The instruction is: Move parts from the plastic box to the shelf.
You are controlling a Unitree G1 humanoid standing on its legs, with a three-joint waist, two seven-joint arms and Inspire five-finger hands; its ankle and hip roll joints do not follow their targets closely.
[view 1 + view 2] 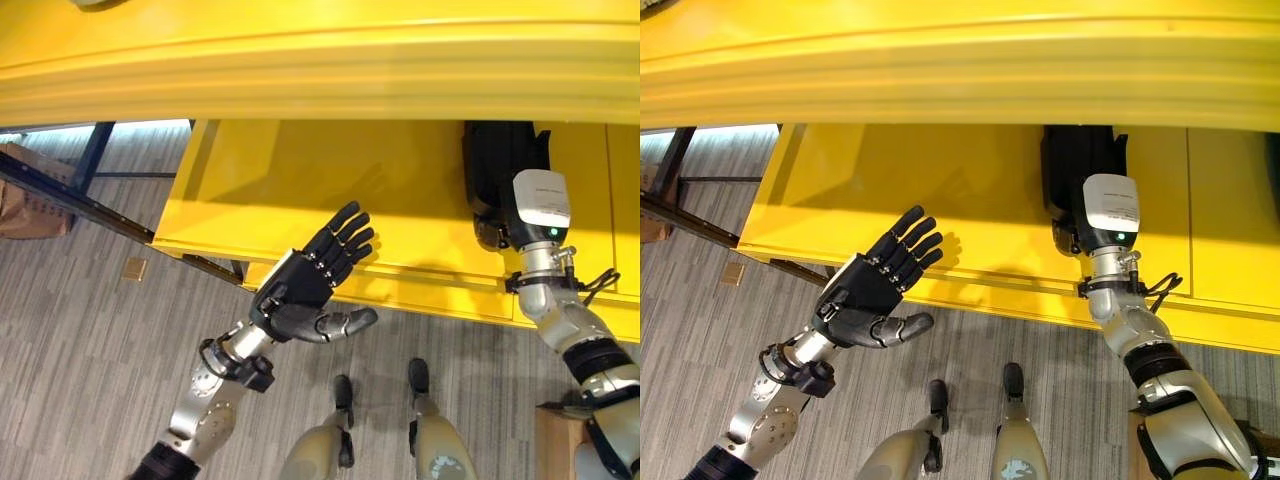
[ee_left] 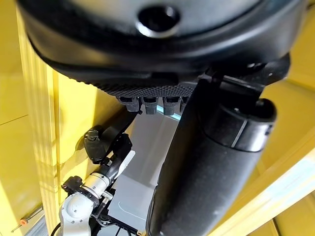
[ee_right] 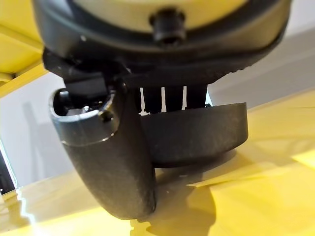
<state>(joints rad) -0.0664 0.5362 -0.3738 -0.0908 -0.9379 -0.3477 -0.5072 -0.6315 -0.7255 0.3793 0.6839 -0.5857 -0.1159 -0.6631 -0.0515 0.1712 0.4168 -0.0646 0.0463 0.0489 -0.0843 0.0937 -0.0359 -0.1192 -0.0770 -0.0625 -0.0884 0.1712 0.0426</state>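
Note:
The yellow shelf runs across the left eye view, with an upper yellow board overhanging it. My right hand reaches in over the shelf surface, under that board. In the right wrist view its thumb and fingers curl round a black rounded part whose lower edge rests on the yellow surface. My left hand hovers at the shelf's front edge, fingers straight and spread, holding nothing. The left wrist view looks past that hand's thumb to my right arm.
A dark blue frame rail slants along the shelf's left end, with a brown cardboard box behind it. A small tan square lies on the grey floor. A wooden block stands at the lower right.

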